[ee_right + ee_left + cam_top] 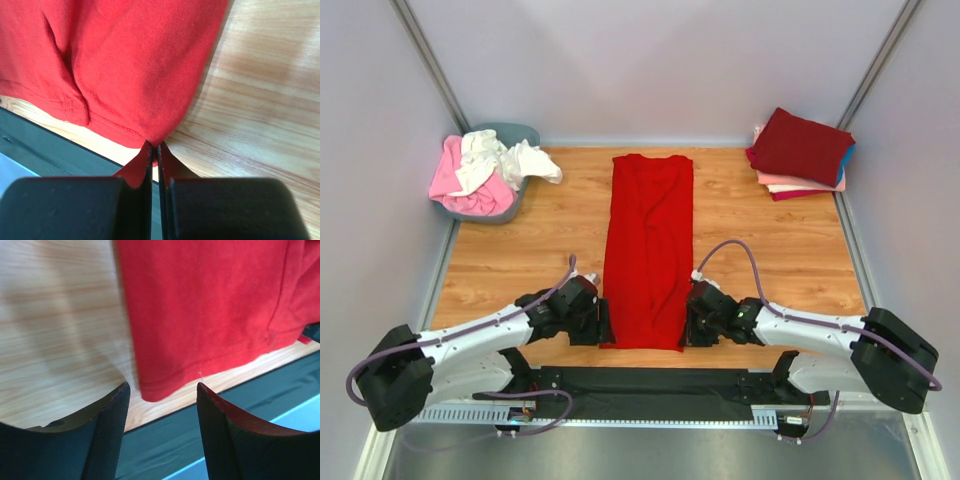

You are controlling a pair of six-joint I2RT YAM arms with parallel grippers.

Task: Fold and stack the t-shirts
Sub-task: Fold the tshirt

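A bright red t-shirt (648, 245) lies folded into a long strip down the middle of the wooden table (770, 260). My left gripper (604, 326) is open beside its near left corner; in the left wrist view that corner (155, 390) lies just beyond my spread fingertips (120, 392). My right gripper (686, 326) is shut on the near right corner of the shirt (150, 135); the right wrist view shows the cloth pinched between the closed pads (148, 152). Folded shirts, dark red on top of pink and blue, are stacked (800, 150) at the far right.
A grey tub (485, 200) at the far left holds crumpled pink (450, 175) and white (505, 158) shirts. A dark mat (650, 385) runs along the table's near edge between the arm bases. Walls close in on three sides.
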